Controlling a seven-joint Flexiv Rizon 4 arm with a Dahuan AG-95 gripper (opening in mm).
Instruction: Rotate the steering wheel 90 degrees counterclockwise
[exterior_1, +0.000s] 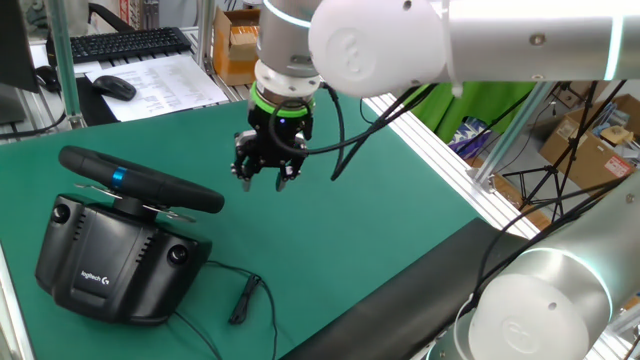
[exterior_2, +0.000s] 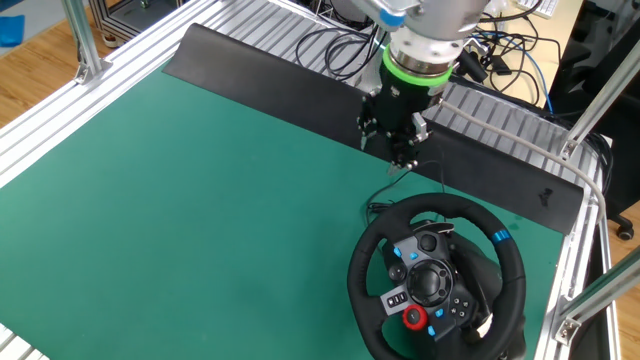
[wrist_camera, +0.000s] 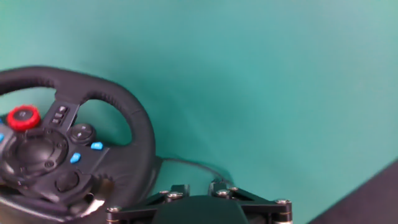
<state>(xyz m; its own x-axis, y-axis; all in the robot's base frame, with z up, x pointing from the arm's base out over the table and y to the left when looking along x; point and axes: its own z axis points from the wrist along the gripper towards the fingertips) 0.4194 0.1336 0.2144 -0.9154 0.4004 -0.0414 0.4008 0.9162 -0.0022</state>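
The steering wheel (exterior_1: 150, 186) is a black rim with a small blue stripe (exterior_1: 120, 178), tilted on its black Logitech base (exterior_1: 105, 262) at the left of the green mat. From the other side the steering wheel (exterior_2: 368, 252) shows its hub with buttons and a red knob. My gripper (exterior_1: 264, 181) hangs in the air to the right of the rim, clear of it. Its fingers are apart with nothing between them. In the other fixed view the gripper (exterior_2: 398, 156) hovers just beyond the wheel's far edge. The hand view has the steering wheel (wrist_camera: 142, 127) at lower left.
A thin black cable (exterior_1: 240, 296) trails from the base across the mat. A keyboard (exterior_1: 120, 42), a mouse (exterior_1: 114, 87) and papers lie behind the mat. A black strip (exterior_2: 280, 80) and aluminium rails (exterior_2: 500, 130) border the far side.
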